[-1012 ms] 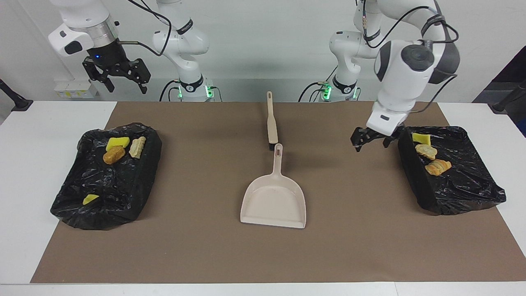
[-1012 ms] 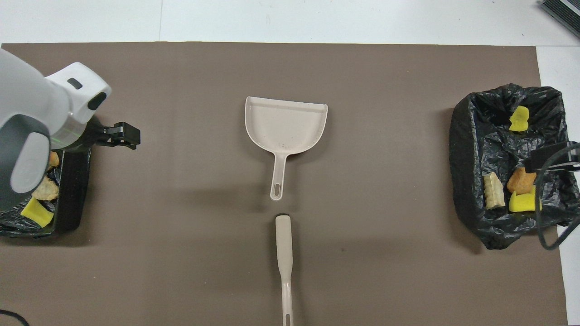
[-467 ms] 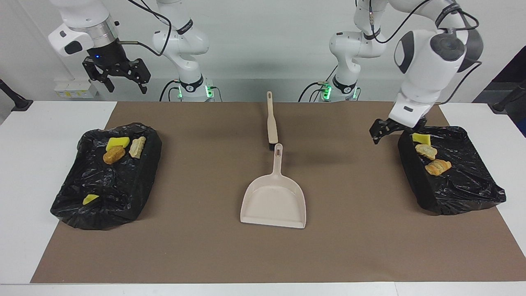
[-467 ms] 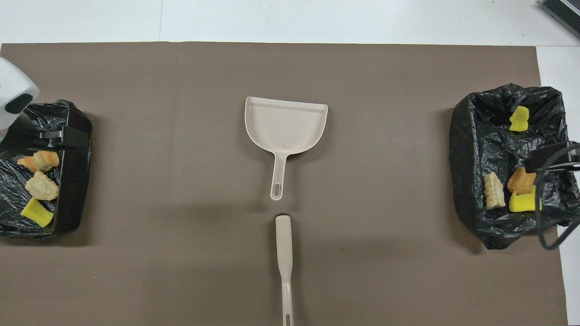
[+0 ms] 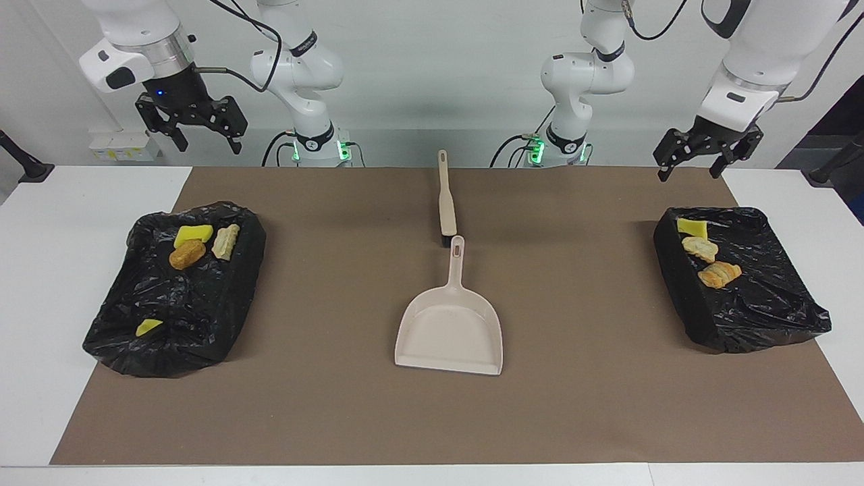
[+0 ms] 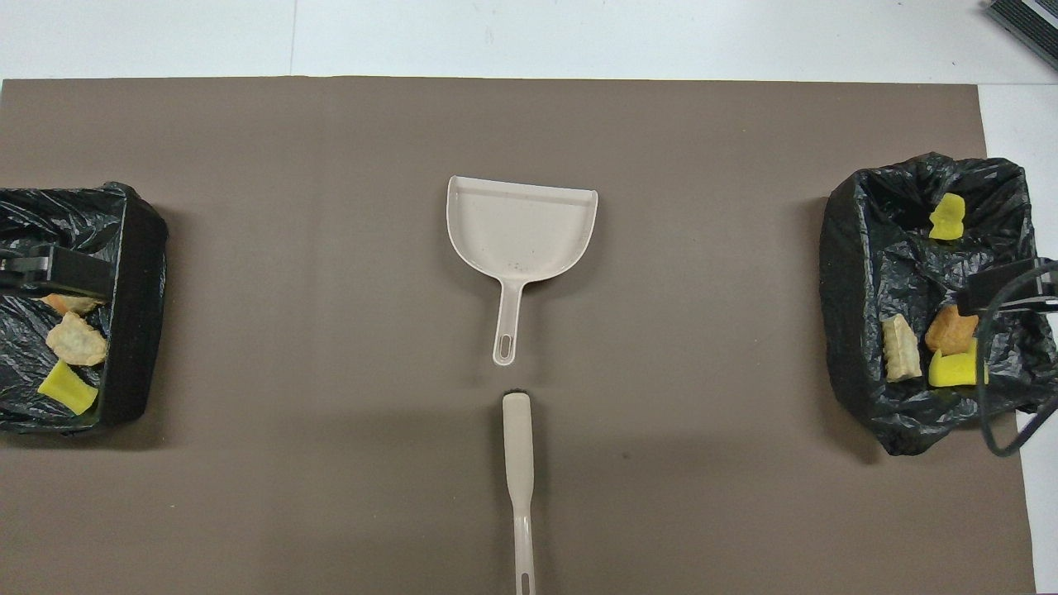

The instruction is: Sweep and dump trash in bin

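From overhead both arms are nearly cut off, and the brush [image 5: 445, 202] shows only its handle, the bristles hard to make out. The trash lies in two black-lined bins: yellow sponge chunks [image 5: 193, 234] and striped golden pastry pieces [image 5: 719, 274], all small beside the beige dustpan [image 5: 451, 327] between them. The left gripper [image 5: 706, 154] and right gripper [image 5: 197, 131] hang raised with fingers spread, empty.
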Motion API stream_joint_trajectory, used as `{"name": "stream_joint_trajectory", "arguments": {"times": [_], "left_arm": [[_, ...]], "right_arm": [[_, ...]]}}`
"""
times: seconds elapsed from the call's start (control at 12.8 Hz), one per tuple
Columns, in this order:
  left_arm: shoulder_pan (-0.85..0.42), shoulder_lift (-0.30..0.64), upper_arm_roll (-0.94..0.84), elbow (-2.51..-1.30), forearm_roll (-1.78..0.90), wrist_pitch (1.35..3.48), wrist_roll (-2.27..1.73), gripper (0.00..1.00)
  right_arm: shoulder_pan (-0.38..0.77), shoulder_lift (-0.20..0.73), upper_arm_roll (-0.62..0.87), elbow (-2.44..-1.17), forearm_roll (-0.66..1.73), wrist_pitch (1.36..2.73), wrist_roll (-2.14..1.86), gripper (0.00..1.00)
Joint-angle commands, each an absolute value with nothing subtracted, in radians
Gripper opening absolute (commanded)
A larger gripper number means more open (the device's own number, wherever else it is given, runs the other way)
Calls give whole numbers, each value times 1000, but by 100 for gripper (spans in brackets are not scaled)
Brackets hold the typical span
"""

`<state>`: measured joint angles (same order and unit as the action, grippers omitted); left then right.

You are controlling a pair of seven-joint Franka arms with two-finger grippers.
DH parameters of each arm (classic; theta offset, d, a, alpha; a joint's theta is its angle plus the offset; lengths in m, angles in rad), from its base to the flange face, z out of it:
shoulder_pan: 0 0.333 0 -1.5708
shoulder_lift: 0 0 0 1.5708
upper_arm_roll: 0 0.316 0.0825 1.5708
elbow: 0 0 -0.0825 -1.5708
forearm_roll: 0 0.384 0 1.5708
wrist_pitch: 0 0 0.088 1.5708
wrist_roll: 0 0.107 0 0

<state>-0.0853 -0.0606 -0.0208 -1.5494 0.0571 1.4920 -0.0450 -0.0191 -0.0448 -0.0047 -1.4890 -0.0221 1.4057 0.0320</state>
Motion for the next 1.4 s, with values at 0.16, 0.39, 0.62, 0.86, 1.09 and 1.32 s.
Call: {"name": "stream_joint_trajectory", "arguments": {"times": [0.16,0.39,0.62,0.86,1.09,1.32], "left_arm": [[6,-115,-40,-1591,-41,1497,-26,100],[-8,-112,-31,-1583,-41,1468,-15,100],[-11,-109,-28,-1577,-25,1448,-2,100],[-14,-117,-26,-1586,-9,1450,21,100],[-9,-120,-28,-1591,-11,1453,26,100],[-5,-120,-28,-1591,-11,1466,22,100]], "right_arm": [[-23,-58,-5,-1499,-5,1396,12,100],[-23,-60,-5,-1499,-6,1396,12,100],[-23,-60,-5,-1499,-5,1396,12,100],[-23,-60,-5,-1499,-6,1396,12,100],[-25,-60,-5,-1499,-5,1396,12,100],[-23,-60,-5,-1499,-5,1396,12,100]]}}
